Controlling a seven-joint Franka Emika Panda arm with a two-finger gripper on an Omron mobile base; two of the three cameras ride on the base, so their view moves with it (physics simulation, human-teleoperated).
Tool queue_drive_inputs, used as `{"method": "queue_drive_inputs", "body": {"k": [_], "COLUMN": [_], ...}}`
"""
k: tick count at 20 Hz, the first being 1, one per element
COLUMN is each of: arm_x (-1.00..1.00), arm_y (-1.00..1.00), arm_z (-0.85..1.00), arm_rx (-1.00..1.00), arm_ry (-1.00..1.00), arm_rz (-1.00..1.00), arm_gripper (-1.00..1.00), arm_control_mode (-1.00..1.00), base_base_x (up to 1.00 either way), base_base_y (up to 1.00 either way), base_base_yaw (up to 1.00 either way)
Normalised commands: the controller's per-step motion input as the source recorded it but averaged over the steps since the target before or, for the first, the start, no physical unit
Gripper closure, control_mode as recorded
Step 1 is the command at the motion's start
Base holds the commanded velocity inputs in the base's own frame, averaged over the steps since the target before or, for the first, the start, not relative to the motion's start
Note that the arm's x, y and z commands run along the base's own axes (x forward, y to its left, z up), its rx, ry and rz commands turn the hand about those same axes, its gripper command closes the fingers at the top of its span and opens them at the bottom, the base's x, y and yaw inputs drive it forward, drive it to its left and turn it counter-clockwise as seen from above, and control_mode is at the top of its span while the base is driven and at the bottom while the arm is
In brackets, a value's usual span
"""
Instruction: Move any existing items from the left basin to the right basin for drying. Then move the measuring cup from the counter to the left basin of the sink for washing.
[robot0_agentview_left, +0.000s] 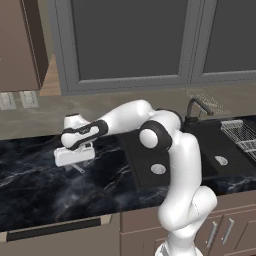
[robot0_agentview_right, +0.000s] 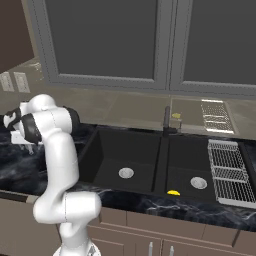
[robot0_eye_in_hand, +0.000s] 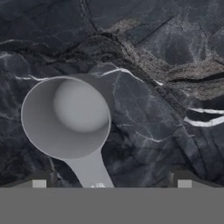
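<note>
The left base view looks forward and down from behind the arm's left, over the black marble-look counter with white veining (robot0_agentview_left: 40, 185) toward the black double-basin sink (robot0_agentview_left: 200, 137). The right base view faces the same sink (robot0_agentview_right: 160, 150) from the arm's other side, nearer it. The hand view looks straight down, close over the counter (robot0_eye_in_hand: 175, 87).

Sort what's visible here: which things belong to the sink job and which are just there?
Job: yellow lump, now in the right basin; left basin; measuring cup on the counter; open gripper above it.
Just there: faucet, wire dish rack, wall outlets.
</note>
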Motion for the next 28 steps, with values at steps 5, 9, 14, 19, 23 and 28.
{"method": "queue_drive_inputs", "body": {"k": [5,9,14,19,23,28], "arm_x": [0.0,0.0,0.0,0.0,-0.06,-0.2], "arm_y": [0.0,0.0,0.01,0.0,-0.08,-0.32], "arm_z": [-0.1,-0.12,-0.03,0.0,0.0,0.16], "arm_rx": [0.0,0.0,0.0,0.0,0.0,0.01], "arm_ry": [0.0,0.0,0.02,0.0,-0.06,-0.14], "arm_rz": [0.0,0.0,0.0,0.0,0.0,0.0], "arm_gripper": [-1.0,1.0,1.0,1.0,1.0,1.0], "arm_control_mode": [-1.0,-1.0,-1.0,-1.0,-1.0,-1.0], "base_base_x": [0.0,0.0,0.0,0.0,0.0,0.0], "base_base_y": [0.0,0.0,0.0,0.0,0.0,0.0], "base_base_yaw": [0.0,0.0,0.0,0.0,0.0,0.0]}}
